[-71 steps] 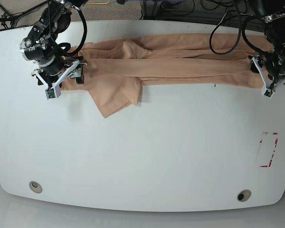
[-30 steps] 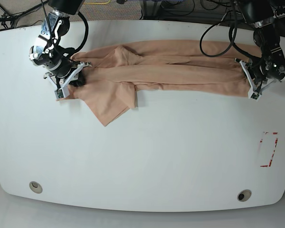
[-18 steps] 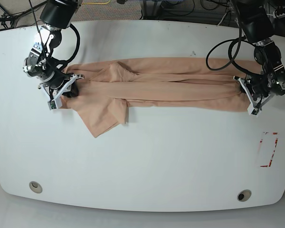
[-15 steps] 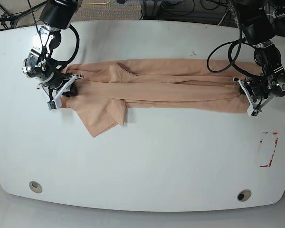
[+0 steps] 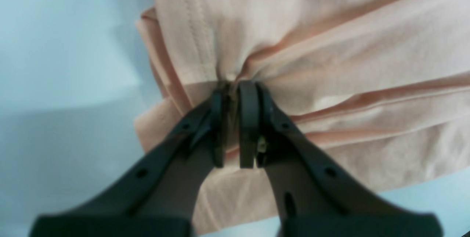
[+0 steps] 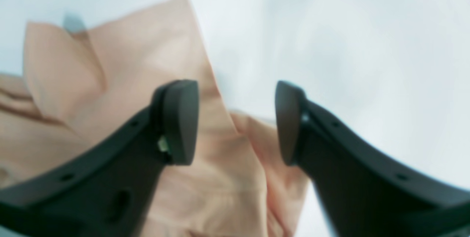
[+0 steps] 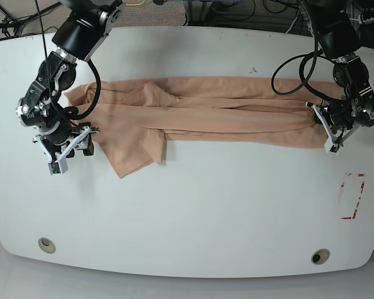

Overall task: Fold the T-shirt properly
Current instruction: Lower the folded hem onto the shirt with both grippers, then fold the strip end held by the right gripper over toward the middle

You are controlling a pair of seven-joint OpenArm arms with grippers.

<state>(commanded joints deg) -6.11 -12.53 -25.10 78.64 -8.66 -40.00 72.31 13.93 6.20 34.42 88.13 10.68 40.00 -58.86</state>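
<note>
The peach-pink T-shirt [image 7: 224,112] lies as a long folded band across the far half of the white table [image 7: 193,212], and a flap [image 7: 134,152] hangs toward the front at its left. My left gripper [image 7: 329,131] is at the band's right end, on the base view's right. In the left wrist view it [image 5: 230,90] is shut on a bunched fold of the T-shirt [image 5: 330,46]. My right gripper [image 7: 71,149] is just off the band's left end. In the right wrist view it [image 6: 235,119] is open, with the T-shirt's edge [image 6: 147,57] below it and nothing between its fingers.
A red tape rectangle [image 7: 351,196] marks the table at the right. Two round holes [image 7: 47,244] [image 7: 320,256] sit near the front edge. Cables [image 7: 237,12] run behind the table's far edge.
Both arms drew the T-shirt toward the front. Then my right gripper opened, let go of the left end and moved front-left off the cloth. My left gripper kept its hold.
</note>
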